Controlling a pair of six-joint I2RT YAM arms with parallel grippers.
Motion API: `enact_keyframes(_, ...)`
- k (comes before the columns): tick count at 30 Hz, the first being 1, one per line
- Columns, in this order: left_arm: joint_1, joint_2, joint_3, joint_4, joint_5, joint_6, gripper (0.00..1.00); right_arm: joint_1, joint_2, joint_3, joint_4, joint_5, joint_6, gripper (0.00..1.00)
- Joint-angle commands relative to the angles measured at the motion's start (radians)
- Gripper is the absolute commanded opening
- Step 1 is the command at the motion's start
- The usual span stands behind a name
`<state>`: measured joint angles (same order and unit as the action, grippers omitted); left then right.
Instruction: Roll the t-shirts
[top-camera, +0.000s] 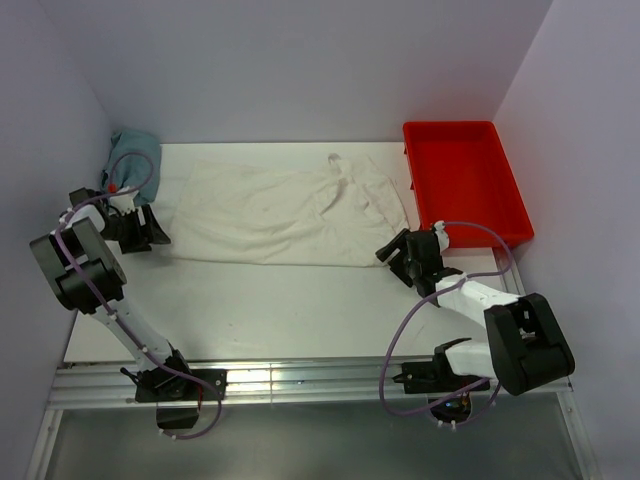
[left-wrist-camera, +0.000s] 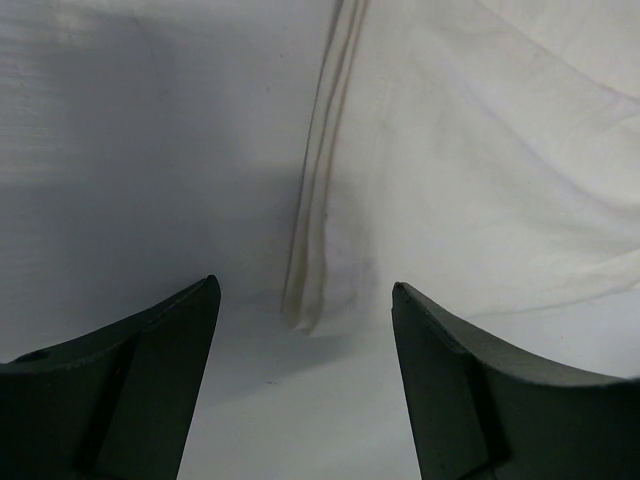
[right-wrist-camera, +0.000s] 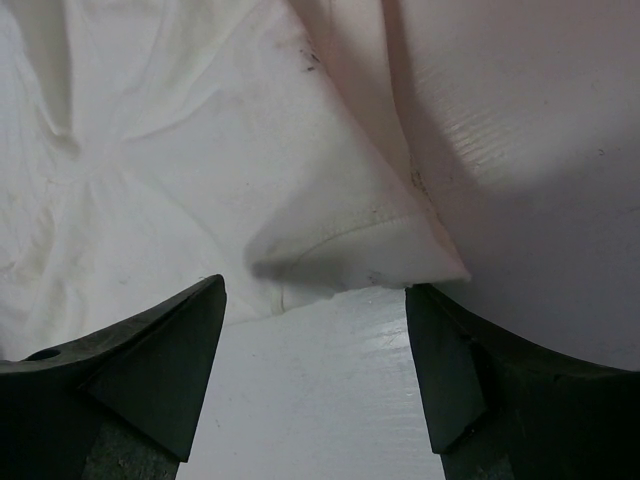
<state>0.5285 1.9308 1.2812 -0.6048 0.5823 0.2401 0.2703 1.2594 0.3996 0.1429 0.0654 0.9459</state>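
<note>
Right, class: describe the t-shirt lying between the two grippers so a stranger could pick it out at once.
On the white table, look left of the red tray in the far right corner: the cream-white t-shirt lies spread out between the left gripper and right gripper. Unlike the teal cloth bunched in the far left corner, it is pale and flat.
</note>
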Motion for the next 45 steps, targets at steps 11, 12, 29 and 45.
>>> enact_keyframes(11, -0.054, 0.060, -0.006, -0.009, -0.088, -0.007, 0.72, -0.008, 0.074, 0.038, -0.002, -0.010, -0.025, 0.77)
enact_keyframes(12, -0.065, 0.056, -0.011, -0.007, -0.093, -0.008, 0.70, -0.008, 0.077, 0.039, -0.002, -0.009, -0.025, 0.77)
enact_keyframes(29, -0.074, 0.019, -0.002, -0.050, -0.114, 0.007, 0.06, -0.006, 0.112, 0.096, -0.058, -0.003, -0.035, 0.27)
enact_keyframes(45, 0.019, -0.078, -0.023, -0.190, -0.199, 0.180, 0.00, 0.053, -0.136, 0.113, -0.428, 0.053, -0.053, 0.02)
